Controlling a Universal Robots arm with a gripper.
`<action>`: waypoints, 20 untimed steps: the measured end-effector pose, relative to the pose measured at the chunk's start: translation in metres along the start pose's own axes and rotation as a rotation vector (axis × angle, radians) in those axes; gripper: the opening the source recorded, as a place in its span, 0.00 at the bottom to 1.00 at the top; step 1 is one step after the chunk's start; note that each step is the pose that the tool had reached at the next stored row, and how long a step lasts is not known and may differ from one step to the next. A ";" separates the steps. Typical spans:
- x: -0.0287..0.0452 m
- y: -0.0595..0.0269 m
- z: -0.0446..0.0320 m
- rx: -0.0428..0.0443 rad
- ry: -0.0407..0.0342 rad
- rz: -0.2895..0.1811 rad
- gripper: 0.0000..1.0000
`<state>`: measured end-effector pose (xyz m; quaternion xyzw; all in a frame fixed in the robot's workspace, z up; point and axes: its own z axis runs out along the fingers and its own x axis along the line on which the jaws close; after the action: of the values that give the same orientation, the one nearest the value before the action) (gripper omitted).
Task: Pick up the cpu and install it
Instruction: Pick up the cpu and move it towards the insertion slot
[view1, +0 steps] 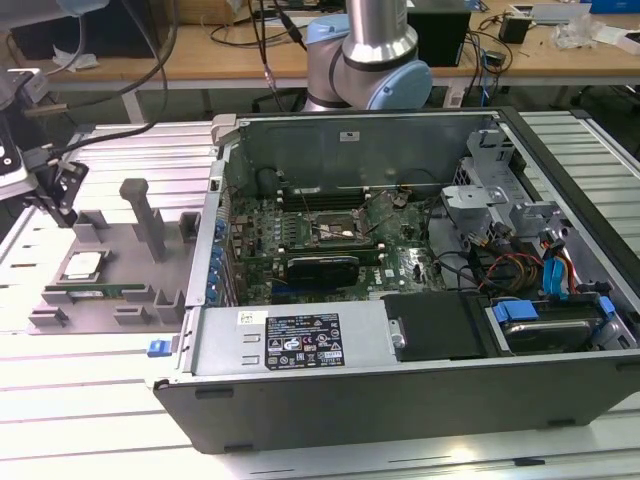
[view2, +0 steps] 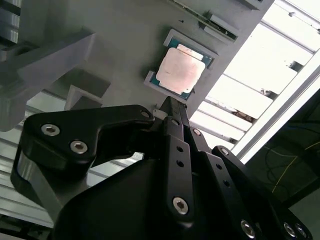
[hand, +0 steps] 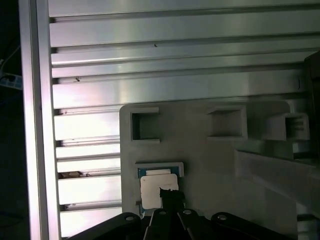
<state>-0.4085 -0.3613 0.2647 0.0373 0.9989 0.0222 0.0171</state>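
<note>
While the square silver-topped cpu (view1: 82, 266) is lying in the grey plastic tray (view1: 118, 256) (beside the open metal computer case (view1: 400, 400)), the black gripper (view2: 169, 102) is hovering over it. Its fingers (view2: 177, 145) are meeting at the tips, gripping nothing.

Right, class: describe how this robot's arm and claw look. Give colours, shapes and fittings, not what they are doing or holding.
In the exterior view, the silver-grey tubular metal arm has smooth, rounded joint housings capped in pale blue. In the second wrist view, the matt black claw is built from flat, angular link bars with rounded ends, joined by small silver socket-head screws.
</note>
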 end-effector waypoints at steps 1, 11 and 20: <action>0.0008 -0.0001 0.0014 0.0000 -0.0001 0.000 0.11; 0.0087 -0.0084 0.0236 0.0000 -0.0008 0.000 0.11; 0.0086 -0.0178 0.0435 0.0004 -0.0009 0.000 0.11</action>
<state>-0.4168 -0.3765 0.2202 0.0373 0.9989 0.0220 0.0176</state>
